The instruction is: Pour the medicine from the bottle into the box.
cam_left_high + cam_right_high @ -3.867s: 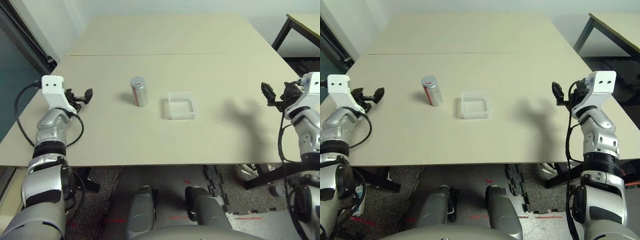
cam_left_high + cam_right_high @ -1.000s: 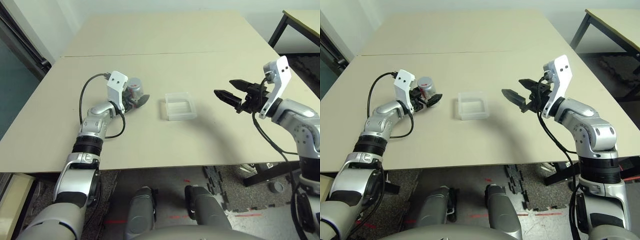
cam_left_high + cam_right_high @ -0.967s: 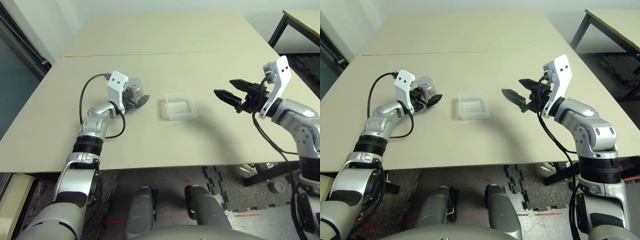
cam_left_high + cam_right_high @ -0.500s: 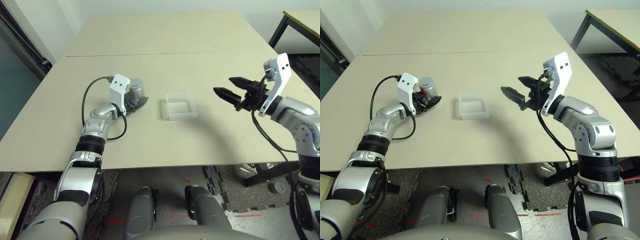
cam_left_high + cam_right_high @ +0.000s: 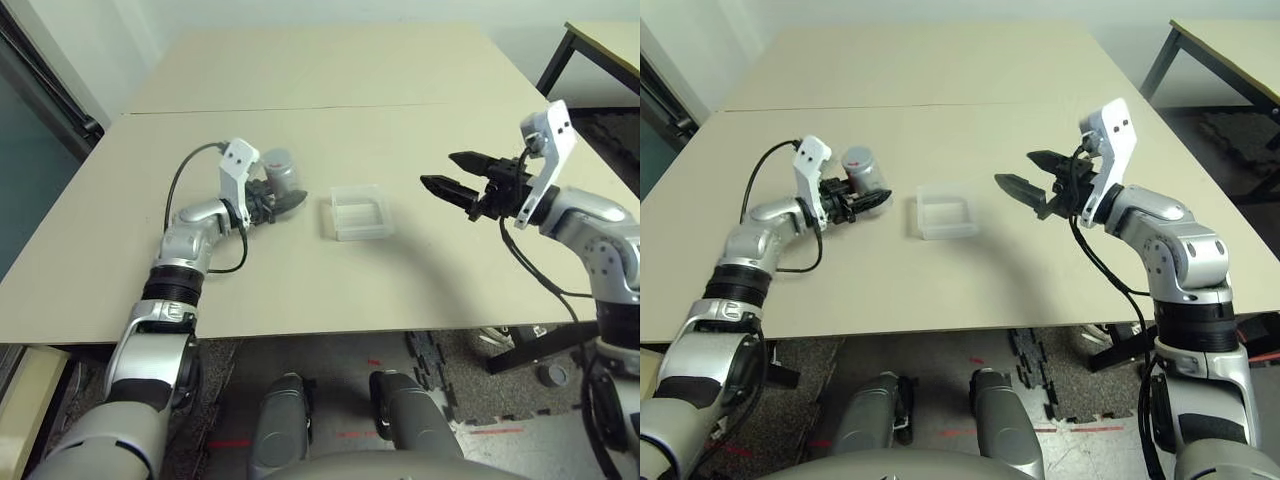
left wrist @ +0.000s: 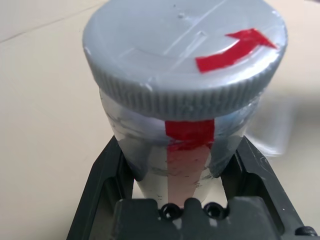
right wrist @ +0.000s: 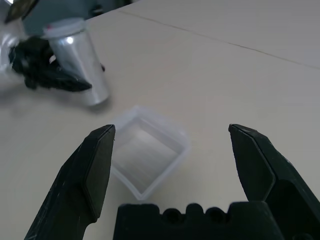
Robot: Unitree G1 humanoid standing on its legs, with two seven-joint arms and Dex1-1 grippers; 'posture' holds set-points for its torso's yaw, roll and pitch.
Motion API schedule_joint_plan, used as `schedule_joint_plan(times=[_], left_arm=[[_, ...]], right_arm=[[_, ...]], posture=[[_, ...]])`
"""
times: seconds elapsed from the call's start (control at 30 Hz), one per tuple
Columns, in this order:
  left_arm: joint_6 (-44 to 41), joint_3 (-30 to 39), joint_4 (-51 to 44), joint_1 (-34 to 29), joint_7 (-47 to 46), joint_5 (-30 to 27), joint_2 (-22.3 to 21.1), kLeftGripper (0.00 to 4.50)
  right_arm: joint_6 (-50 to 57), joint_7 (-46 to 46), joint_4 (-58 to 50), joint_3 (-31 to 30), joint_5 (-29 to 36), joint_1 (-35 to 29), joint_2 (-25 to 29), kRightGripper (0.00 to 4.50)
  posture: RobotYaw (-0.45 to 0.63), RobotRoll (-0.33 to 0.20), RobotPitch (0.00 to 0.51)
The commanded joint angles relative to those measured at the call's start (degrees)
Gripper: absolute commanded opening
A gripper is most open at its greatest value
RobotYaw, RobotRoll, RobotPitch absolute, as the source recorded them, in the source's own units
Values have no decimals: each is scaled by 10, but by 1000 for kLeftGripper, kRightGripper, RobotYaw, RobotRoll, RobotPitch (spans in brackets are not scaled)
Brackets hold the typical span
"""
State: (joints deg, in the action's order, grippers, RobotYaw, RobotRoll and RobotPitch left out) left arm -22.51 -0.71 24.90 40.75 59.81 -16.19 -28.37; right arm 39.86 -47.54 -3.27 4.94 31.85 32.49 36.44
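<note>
No words, brand names or numbers can be read anywhere. The one sign is a curved red arrow [image 6: 235,50] on the grey cap [image 6: 185,50] of the bottle [image 6: 187,150]; a plain red stripe without lettering runs down the bottle's side below it.

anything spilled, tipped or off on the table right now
Nothing stands out. The bottle is gripped by the left tool, its grey cap on. The clear box sits flat on the table; nothing spilled.
</note>
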Motion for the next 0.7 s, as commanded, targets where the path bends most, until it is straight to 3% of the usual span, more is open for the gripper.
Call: schedule_joint_plan(times=[0.03, 0.33, 0.7], left_arm=[[-36, -27, -49, 8, 69, -20, -20, 2544], [-34, -78, -53, 45, 136, -7, -5, 2544], [-2, -116, -17, 92, 161, 11, 33, 2544]], right_arm=[[13, -50, 9, -34, 3, 35, 11, 4500], [36, -103, 17, -98, -5, 126, -9, 4500], [29, -94, 10, -119, -18, 157, -60, 4500]], posture=[[-18, 0, 86], [-14, 0, 78], [-34, 0, 90]])
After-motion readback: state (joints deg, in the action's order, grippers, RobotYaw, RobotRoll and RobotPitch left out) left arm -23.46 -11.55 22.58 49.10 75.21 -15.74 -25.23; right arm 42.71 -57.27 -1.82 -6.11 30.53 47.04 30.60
